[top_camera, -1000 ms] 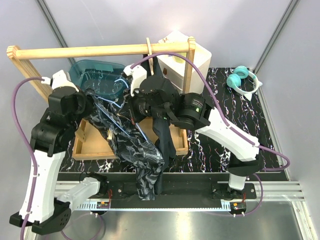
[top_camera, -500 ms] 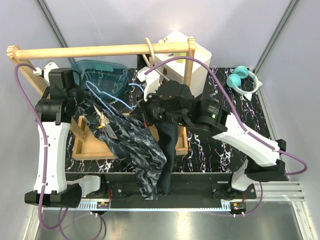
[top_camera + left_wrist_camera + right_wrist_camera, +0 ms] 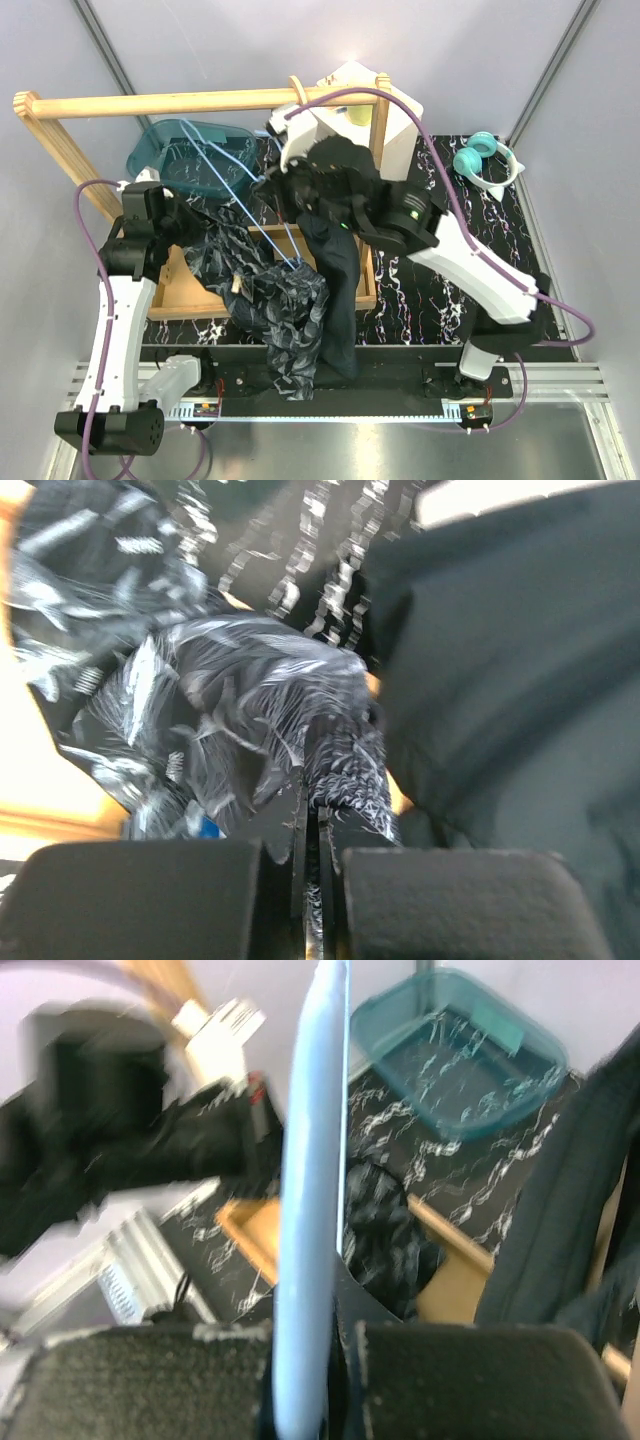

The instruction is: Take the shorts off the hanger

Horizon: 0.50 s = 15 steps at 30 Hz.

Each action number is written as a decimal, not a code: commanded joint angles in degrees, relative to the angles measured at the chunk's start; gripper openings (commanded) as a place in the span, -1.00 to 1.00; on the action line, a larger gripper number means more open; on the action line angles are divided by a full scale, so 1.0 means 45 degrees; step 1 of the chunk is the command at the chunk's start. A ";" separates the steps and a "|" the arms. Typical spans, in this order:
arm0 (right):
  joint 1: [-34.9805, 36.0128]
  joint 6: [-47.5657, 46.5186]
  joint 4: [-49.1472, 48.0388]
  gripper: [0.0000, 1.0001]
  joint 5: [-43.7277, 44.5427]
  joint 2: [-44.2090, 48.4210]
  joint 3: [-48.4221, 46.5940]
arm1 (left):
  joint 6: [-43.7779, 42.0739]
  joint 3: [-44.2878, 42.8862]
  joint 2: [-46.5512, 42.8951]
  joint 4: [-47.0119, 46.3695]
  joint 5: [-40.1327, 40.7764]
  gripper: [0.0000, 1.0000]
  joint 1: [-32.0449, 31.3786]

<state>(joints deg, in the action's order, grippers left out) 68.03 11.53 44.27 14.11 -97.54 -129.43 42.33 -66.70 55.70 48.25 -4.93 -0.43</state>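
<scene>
The dark shorts (image 3: 272, 300) with a white pattern hang crumpled over the front of the wooden tray (image 3: 190, 300). My left gripper (image 3: 190, 222) is shut on their upper left edge, and the left wrist view shows the fabric (image 3: 270, 710) pinched between its jaws (image 3: 312, 815). My right gripper (image 3: 272, 188) is shut on the light blue wire hanger (image 3: 240, 195). In the right wrist view (image 3: 318, 1350) the hanger (image 3: 312, 1160) runs up from between the jaws. The hanger's low end touches the top of the shorts.
A plain dark garment (image 3: 338, 290) hangs beside the shorts, under my right arm. A wooden rack (image 3: 200, 100) spans the back. A teal bin (image 3: 190, 158), a white box (image 3: 352, 112) and teal headphones (image 3: 487, 160) stand on the marbled mat (image 3: 430, 290).
My left gripper has pulled the shorts down and toward the front. My right gripper has lifted the hanger toward the back, and most of the hanger now stands bare.
</scene>
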 commanded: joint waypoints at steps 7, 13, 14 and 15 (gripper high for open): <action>-0.1094 -0.0043 -0.0834 -1.00 -0.0440 -0.2993 -0.3640 | -0.0187 -0.1309 -0.0055 -0.1563 -0.2888 -1.00 0.0075; -0.1075 0.0464 0.0335 -1.00 -0.0518 -0.3617 -0.4947 | -0.0791 -0.1584 -0.0657 -0.0625 -0.2930 0.27 0.0075; -0.1075 0.0717 0.0531 -1.00 -0.0460 -0.3696 -0.5027 | -0.1044 -0.1623 -0.0930 -0.0566 -0.2735 0.34 0.0075; -0.1075 0.0854 0.0804 -1.00 -0.0324 -0.3716 -0.5047 | -0.1201 -0.1682 -0.1455 -0.0527 -0.2675 0.36 0.0075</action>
<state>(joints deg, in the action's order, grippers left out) 63.22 12.29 44.93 12.34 -113.56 -148.14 40.32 -70.78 55.18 45.63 -15.99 -0.40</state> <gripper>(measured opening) 0.021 0.634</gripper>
